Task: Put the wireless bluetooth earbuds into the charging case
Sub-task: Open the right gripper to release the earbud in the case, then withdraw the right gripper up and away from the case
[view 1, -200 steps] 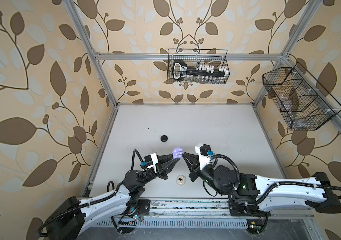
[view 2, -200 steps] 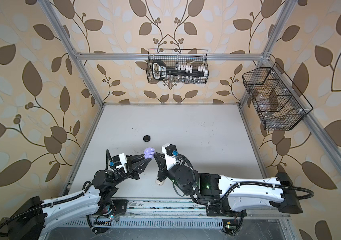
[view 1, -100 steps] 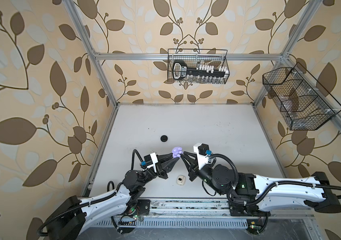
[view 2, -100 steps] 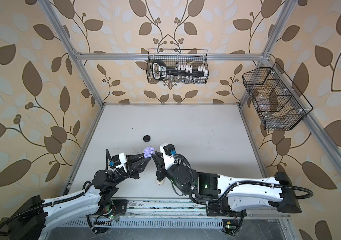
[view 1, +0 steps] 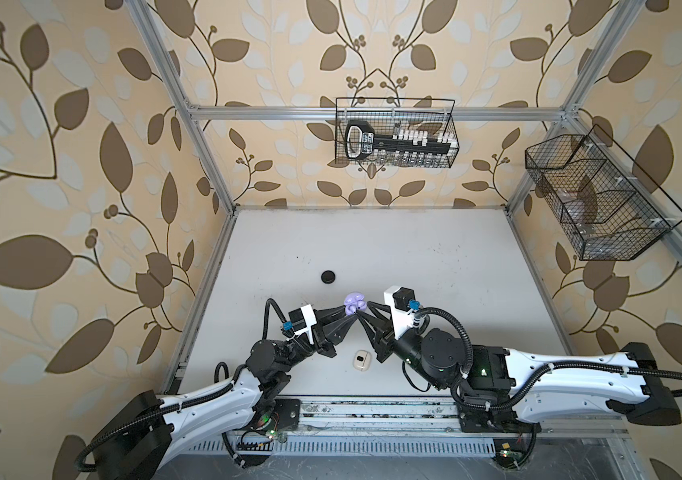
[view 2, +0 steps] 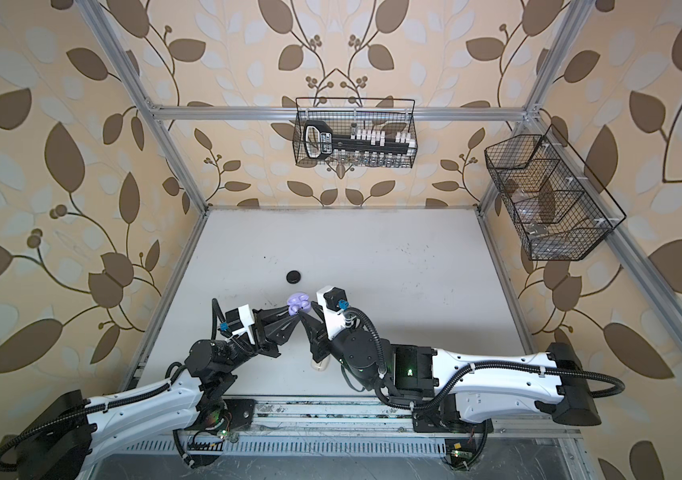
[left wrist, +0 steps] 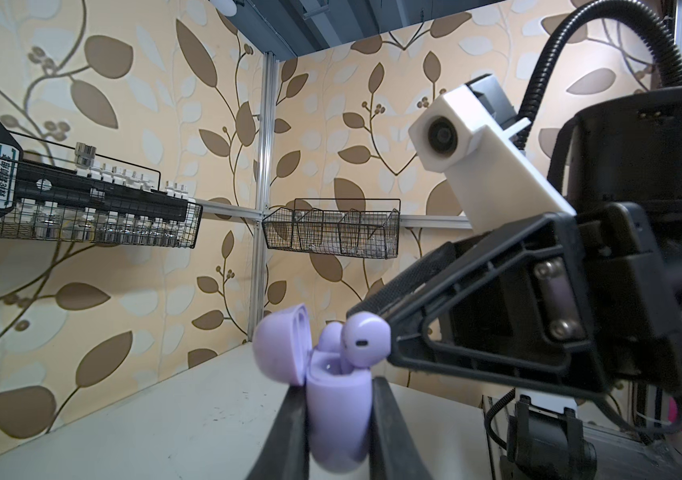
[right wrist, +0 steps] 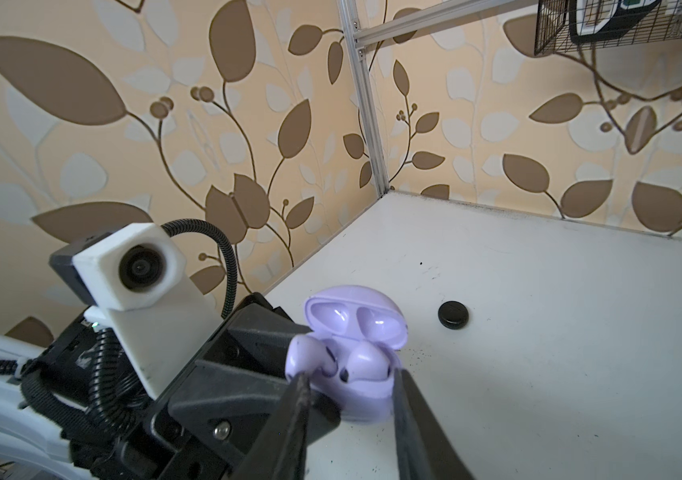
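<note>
A pale lavender charging case (left wrist: 339, 411) stands held above the table with its lid (left wrist: 281, 349) swung open, and my left gripper (left wrist: 338, 382) is shut on its body. One lavender earbud (right wrist: 366, 359) sits low in its slot. The other earbud (right wrist: 306, 357) stands higher, its stem in the case mouth. My right gripper (right wrist: 350, 374) is open, a finger on each side of the case top, and one finger (right wrist: 301, 380) touches the raised earbud. Both top views show the case (view 1: 353, 305) (view 2: 298, 304) between the two gripper tips.
A small black round case (view 1: 328, 276) lies on the white table behind the grippers. A cream-white case (view 1: 361, 360) lies near the front edge between the arms. A wire basket with tools (view 1: 395, 133) hangs on the back wall, another basket (view 1: 597, 199) on the right wall.
My right gripper's jaws have parted and let go of the raised lavender earbud, which stays in the case mouth. The left gripper holds the case still.
</note>
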`<state>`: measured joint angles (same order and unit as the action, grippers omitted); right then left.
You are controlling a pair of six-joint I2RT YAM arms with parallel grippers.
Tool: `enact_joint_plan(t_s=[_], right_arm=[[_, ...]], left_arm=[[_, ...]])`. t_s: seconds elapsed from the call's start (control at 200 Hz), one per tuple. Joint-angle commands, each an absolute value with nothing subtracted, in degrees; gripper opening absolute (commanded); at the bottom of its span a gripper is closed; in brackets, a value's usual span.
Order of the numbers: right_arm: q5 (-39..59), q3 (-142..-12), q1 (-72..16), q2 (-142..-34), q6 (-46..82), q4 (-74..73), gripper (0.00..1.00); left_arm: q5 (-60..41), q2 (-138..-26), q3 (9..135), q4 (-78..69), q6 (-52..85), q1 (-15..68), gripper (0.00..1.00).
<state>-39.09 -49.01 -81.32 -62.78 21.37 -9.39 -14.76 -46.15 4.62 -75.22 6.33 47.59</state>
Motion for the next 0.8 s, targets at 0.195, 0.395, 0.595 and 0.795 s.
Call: enact_joint_plan(t_s=[0.195, 0.395, 0.595, 0.795], right_arm=[[-37.8, -51.3, -81.6, -64.2, 21.1, -8.6, 0.4], [-39.7, -52.2, -81.6, -64.6, 21.9, -6.8, 0.44], [-40.3, -52.9, -81.6, -65.4, 22.1, -6.0, 0.5], [-40.3, -53.4, -81.4, -65.5, 22.0, -5.5, 0.5]], left_arm=[[-18.9, -46.0, 6.3, -79.3, 5.8, 48.2, 0.0], [-19.7, -46.1, 6.2, -79.5, 5.6, 48.2, 0.0], [-20.1, -46.1, 6.2, -79.6, 5.5, 48.2, 0.0], [-19.3, -46.0, 5.9, -79.6, 5.4, 48.2, 0.0]])
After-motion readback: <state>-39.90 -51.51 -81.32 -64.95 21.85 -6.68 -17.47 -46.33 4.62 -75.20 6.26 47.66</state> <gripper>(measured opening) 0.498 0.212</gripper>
